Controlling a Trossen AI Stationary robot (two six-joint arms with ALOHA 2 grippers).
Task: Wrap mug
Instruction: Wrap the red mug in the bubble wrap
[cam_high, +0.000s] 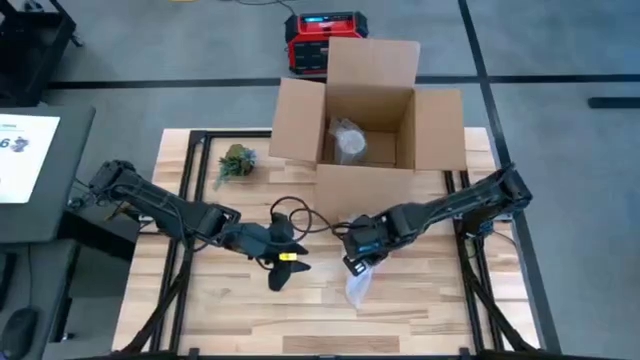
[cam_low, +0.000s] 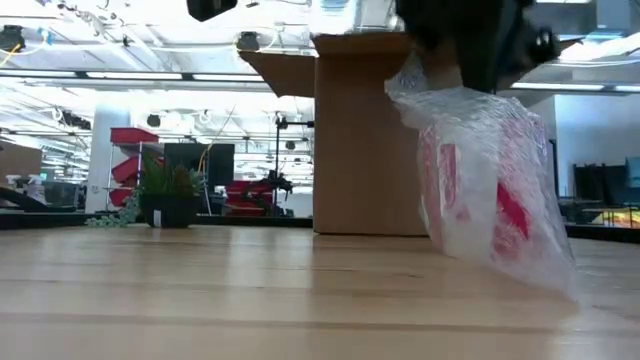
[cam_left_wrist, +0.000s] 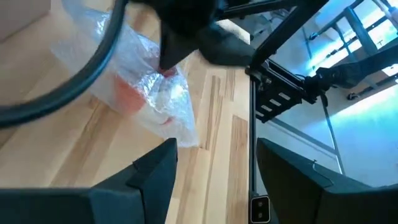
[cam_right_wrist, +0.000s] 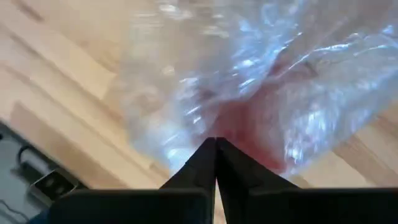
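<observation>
My right gripper (cam_right_wrist: 216, 163) is pressed together, its tips against the bubble wrap (cam_low: 490, 190), and the bundle rests on the wooden table (cam_high: 420, 310). Through the plastic I make out only a red blur; the mug (cam_left_wrist: 127, 96) inside is hard to see clearly. My left gripper (cam_left_wrist: 214, 168) hovers beside it, fingers spread and empty. Farther back stand the open cardboard box (cam_high: 365, 120), another wrapped item half hidden inside, and a small plant (cam_high: 235, 162).
</observation>
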